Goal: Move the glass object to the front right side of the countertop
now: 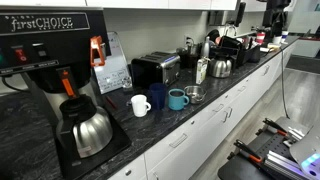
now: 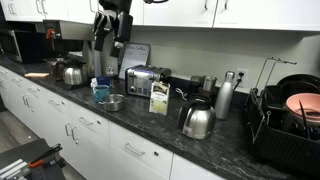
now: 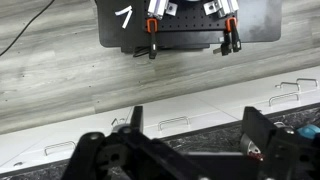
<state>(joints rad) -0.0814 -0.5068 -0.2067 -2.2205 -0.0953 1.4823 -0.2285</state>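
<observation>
Dark, speckled stone countertop [image 1: 150, 125] runs long over white cabinet fronts. In an exterior view a black coffee machine [image 1: 45, 60] stands at one end; a white mug [image 1: 141, 104], dark blue mug [image 1: 158, 94] and teal mug [image 1: 177, 99] are grouped close together; a small glass bowl [image 1: 194, 94] sits just beside the teal mug; a toaster [image 1: 155, 68] stands behind them. In an exterior view a carton [image 2: 159, 98], steel kettle [image 2: 197, 121], tall flask [image 2: 225, 97] and dish rack [image 2: 285, 125] stand further along.
</observation>
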